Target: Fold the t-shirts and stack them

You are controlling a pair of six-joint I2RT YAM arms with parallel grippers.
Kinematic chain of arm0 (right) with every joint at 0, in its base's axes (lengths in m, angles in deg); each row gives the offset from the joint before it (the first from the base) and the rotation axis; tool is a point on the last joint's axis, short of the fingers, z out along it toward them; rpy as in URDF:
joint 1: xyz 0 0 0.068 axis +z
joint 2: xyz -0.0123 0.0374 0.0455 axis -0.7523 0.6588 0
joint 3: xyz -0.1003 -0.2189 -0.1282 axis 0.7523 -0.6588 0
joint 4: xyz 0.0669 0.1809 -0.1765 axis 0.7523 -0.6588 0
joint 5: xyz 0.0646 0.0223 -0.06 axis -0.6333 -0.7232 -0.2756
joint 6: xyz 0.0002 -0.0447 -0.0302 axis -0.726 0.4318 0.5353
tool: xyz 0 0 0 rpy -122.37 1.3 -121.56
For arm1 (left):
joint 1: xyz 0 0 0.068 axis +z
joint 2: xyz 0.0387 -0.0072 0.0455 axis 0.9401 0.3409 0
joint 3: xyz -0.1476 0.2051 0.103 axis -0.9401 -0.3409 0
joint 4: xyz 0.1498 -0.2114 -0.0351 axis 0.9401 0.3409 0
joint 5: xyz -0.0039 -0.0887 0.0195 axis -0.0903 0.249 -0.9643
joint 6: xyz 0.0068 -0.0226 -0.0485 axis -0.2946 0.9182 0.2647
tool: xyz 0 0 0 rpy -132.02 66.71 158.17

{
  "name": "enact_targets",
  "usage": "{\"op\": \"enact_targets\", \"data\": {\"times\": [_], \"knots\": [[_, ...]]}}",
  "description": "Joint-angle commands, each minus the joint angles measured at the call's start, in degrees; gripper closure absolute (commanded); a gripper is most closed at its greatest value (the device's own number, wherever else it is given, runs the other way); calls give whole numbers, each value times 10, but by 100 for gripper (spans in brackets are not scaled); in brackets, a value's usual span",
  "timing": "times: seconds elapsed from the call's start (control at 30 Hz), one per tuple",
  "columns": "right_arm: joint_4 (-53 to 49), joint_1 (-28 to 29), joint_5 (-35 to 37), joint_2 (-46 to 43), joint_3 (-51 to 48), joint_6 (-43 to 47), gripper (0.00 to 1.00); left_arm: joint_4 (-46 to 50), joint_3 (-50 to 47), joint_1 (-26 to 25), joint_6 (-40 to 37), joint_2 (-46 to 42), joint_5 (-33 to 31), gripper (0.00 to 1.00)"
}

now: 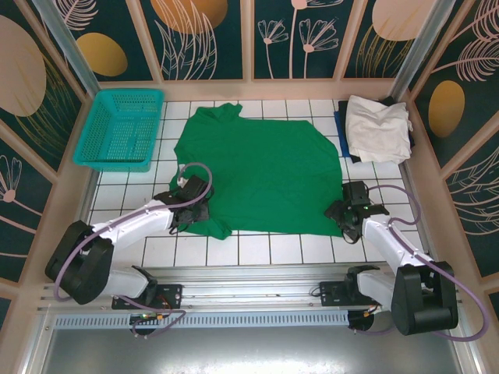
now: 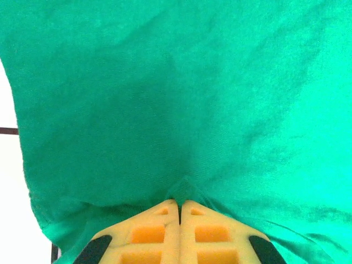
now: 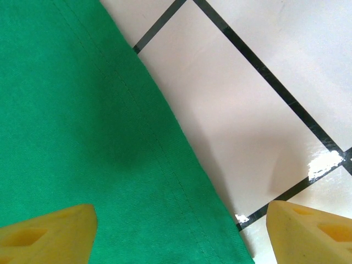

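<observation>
Tiled table (image 1: 257, 249) bore everything. Green t-shirt (image 1: 265, 171) lay spread flat at centre. Teal basket (image 1: 121, 128) stood at far left corner. Off-white t-shirt (image 1: 378, 128) sat folded at far right. Left gripper (image 2: 180, 206) was clamped together on green t-shirt's near left corner. Right gripper (image 3: 179, 212) had fingers apart, straddling near right hem.

You had the green t-shirt (image 1: 265, 167) spread open across the middle of the white-tiled counter (image 1: 273, 249), mostly flat, with 1 flap reaching towards the far left. Its near-left corner was bunched and puckered where the left pincer (image 1: 191, 209) pinched it. Its stitched near-right hem lay flat on the tiles. In the far right corner, your off-white t-shirt (image 1: 378, 128) sat loosely folded on top of a stack, with a blue t-shirt (image 1: 341, 131) and a black t-shirt (image 1: 357, 159) edging out beneath.
</observation>
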Motion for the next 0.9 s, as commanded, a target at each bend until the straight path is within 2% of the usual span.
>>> {"op": "enact_targets", "data": {"times": [0.0, 0.13, 0.23, 0.33, 0.4, 0.53, 0.7, 0.87], "knots": [[1, 1, 3, 5, 12, 4, 19, 29, -17, 2, 9, -23, 5, 92], [-2, 2, 1, 4, 15, 4, 19, 36, -37, 2, 18, -53, 17, 80], [-4, 3, 0, 4, 15, 3, 19, 29, -51, 1, 27, -75, 38, 78], [-3, 5, -2, 3, 15, 2, 19, 39, -48, 1, 36, -95, 31, 76], [0, 6, -2, 4, 15, 2, 19, 33, -41, 2, 37, -92, 23, 70], [2, 8, -5, 7, 15, 3, 19, 28, 1, 2, 20, -12, 0, 62], [1, 9, -5, 4, 13, 6, 18, 27, 59, 3, 0, 76, -48, 63], [0, 8, -5, 5, 13, 8, 18, 37, 90, 4, -9, 124, -69, 67]]}}
